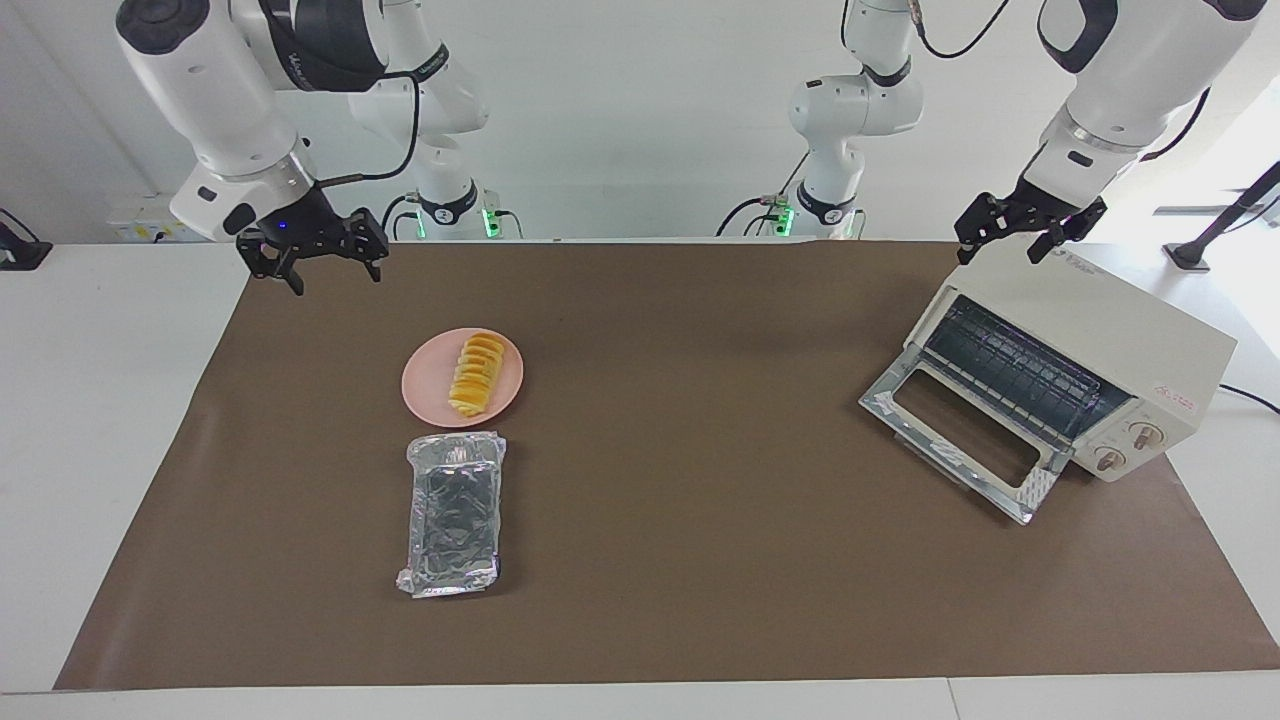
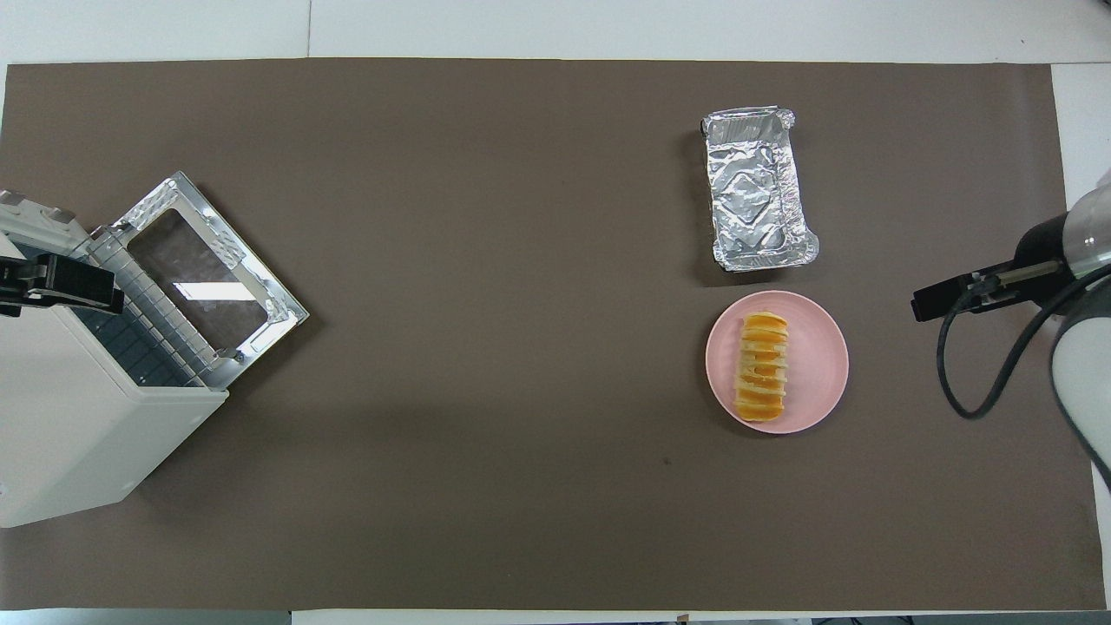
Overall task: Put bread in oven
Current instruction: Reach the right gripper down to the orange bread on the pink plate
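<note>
Opening step: reach for the bread, nothing grasped yet.

- Bread (image 1: pixel 477 374): row of yellow-orange slices lying on a pink plate (image 1: pixel 430 395), toward the right arm's end of the desk (image 1: pixel 660 620). Foil tray (image 1: pixel 455 513) just beside the plate, farther from the robots, empty.
- Oven (image 1: pixel 1090 350): at the left arm's end, set at an angle, glass door dropped fully open, wire rack visible and bare.
- Right hand (image 1: pixel 325 267): up in the air over the brown mat's right side, about midway between front and back, well apart from the plate, fingers spread and released, empty.
- Left hand (image 1: pixel 1030 235): hangs over the oven's top edge, fingers apart, holding nothing; this arm waits.

Judgement: the door is already down, so the next move is the right hand's. It should travel over the plate, descend and close across the narrow width of the slices. The overlapping slices may splay or slip apart, so a grip near the middle of the row looks safest.
</note>
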